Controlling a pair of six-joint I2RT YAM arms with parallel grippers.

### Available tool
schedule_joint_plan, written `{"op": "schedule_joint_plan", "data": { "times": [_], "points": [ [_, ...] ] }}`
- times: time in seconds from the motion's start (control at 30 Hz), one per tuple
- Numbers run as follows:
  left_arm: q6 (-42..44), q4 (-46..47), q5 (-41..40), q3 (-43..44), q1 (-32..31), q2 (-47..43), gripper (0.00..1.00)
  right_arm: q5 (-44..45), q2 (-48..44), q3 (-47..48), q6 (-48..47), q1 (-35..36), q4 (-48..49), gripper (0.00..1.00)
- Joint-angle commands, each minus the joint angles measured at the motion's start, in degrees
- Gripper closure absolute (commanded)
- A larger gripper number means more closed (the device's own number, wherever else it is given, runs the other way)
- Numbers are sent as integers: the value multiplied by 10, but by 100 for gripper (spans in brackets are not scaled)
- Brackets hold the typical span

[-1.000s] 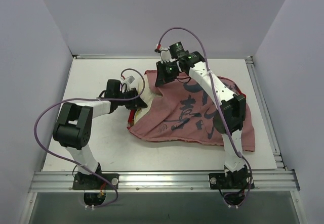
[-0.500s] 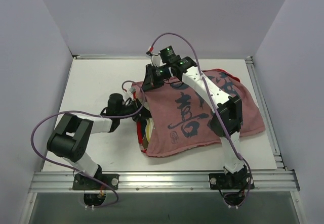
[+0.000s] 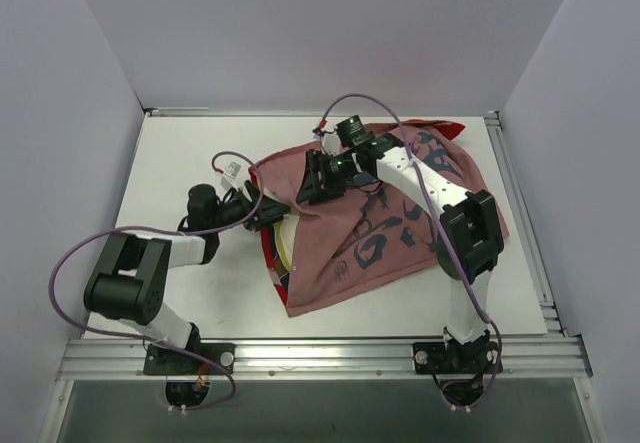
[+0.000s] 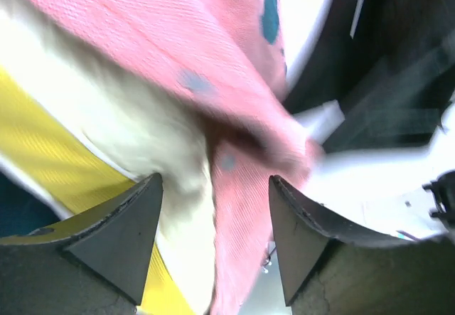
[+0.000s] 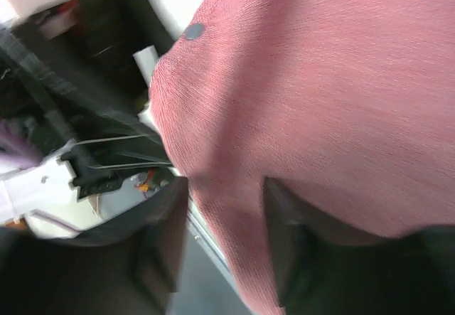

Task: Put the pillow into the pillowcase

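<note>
Hides nearly all of the pillow (image 3: 284, 251) inside the pillowcase (image 3: 390, 223), dull pink side up, spread from the middle of the white counter (image 3: 180, 153) toward 3 o'clock. Leaves only a cream sliver and a yellow band peeping from the cloth's open edge at about 8 o'clock. Shows from overhead the left end effector (image 3: 272, 209) and the right end effector (image 3: 316, 177), both dark and small against the folds. Shows at the left wrist, through blur, fingers well apart, cushion edge and pink cloth in the gap, not clamped. Shows at the right wrist fingers partly parted, pink cloth lying across the gap. Cuts off some dark-blue marks under the right arm (image 3: 440, 188).
</note>
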Motion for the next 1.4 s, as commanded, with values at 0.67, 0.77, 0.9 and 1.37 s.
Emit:
{"op": "schedule_joint_plan", "data": {
  "times": [0.67,0.77,0.9,1.37],
  "points": [
    [102,-113,-51,10,61,21,57,261,198,325,-309,107,-218,35],
    [79,-76,-54,11,41,55,63,266,212,325,-317,107,-220,59],
    [43,-32,-55,4,16,87,74,229,209,357,-307,107,-222,100],
    [-189,267,-136,120,-96,226,82,-17,97,243,-22,132,-65,100]
  ]
}}
